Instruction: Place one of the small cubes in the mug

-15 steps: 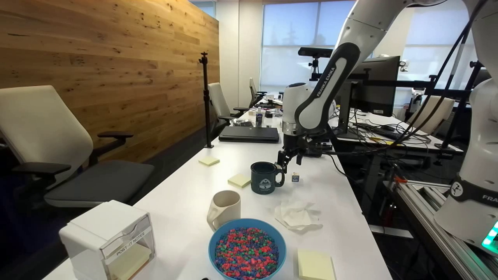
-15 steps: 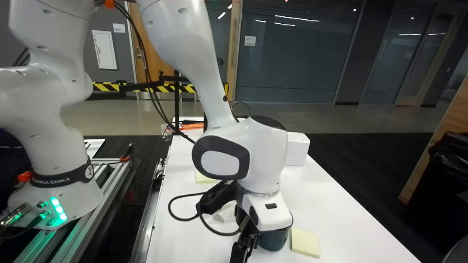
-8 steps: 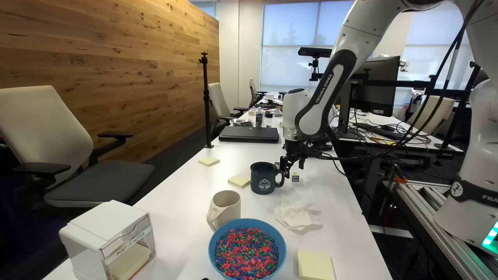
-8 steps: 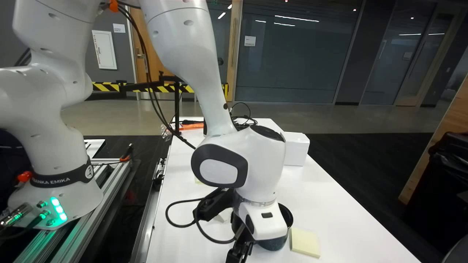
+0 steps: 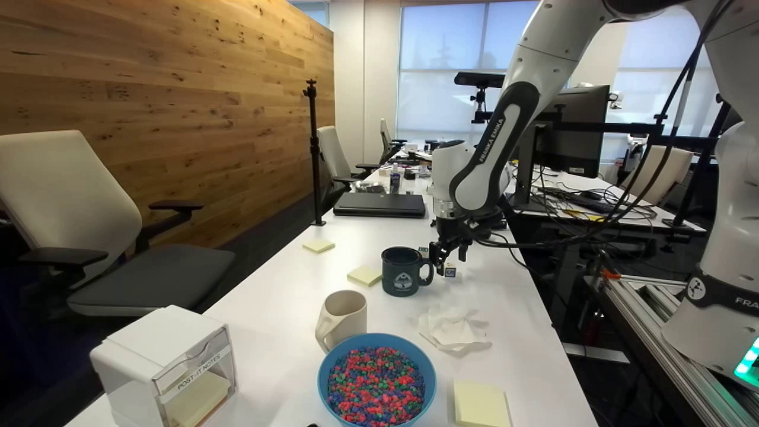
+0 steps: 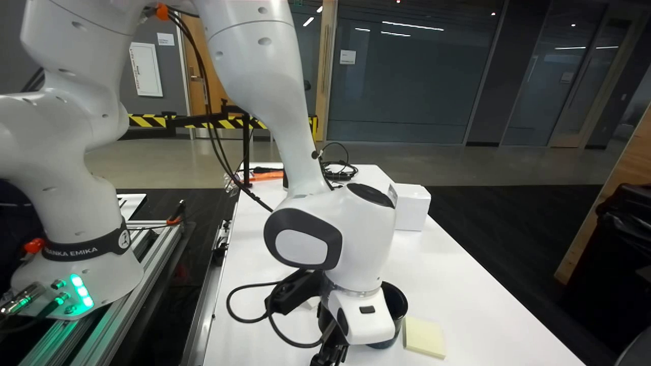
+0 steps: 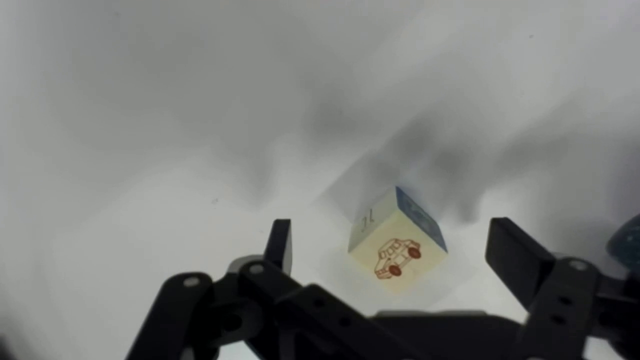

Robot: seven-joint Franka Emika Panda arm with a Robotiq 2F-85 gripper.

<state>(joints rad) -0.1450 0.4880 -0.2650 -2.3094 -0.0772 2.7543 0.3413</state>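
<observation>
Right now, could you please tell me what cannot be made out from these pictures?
Mug: inner bottom, hidden by the mug itself in an exterior view; one side, hidden by the arm in an exterior view.
Farther cube: marking, too small in an exterior view.
Car cube: underside, turned away in the wrist view.
Dark thing: cut off by the bottom edge in an exterior view.

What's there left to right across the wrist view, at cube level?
One side of the open jaws, small cube with a red-brown car drawing, other side of the jaws, then at the right edge a sliver, likely of the dark speckled mug.
</observation>
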